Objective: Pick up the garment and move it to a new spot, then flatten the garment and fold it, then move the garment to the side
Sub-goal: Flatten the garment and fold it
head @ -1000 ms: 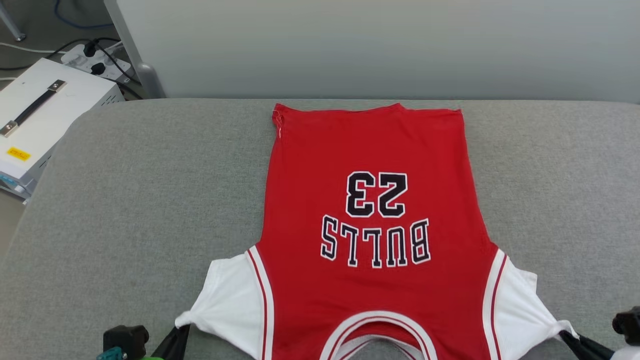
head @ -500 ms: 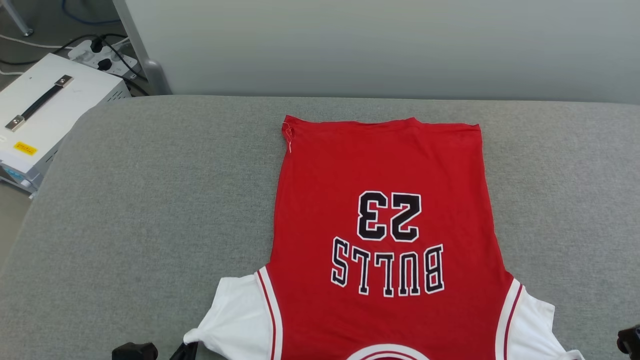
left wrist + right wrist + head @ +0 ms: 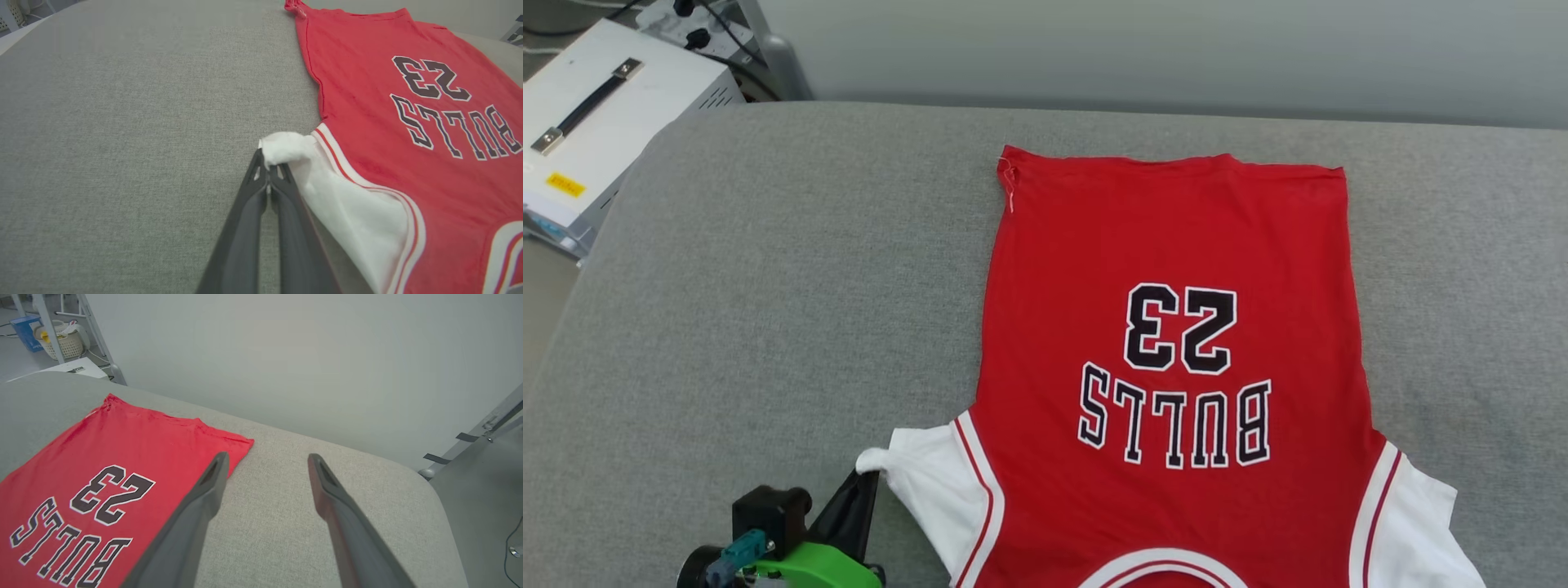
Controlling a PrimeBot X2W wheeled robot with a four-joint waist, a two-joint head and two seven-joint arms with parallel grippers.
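A: Where is the garment [image 3: 1176, 245]?
B: Spread flat on the grey fabric counter [image 3: 768, 286], hem on the far side; "BULLS" and "23" read upside down in the head view.
A: And the hands?
B: The left hand [image 3: 266, 169] is pinched tight on the tip of the white sleeve [image 3: 286, 145]; the right hand [image 3: 267, 459] gapes wide, holding nothing, above bare counter beside the hem corner.
A: Anything around?
B: A white box [image 3: 613, 106] with a black handle and a yellow label, too small to read, off the counter's left; a power strip [image 3: 690, 16] behind it.
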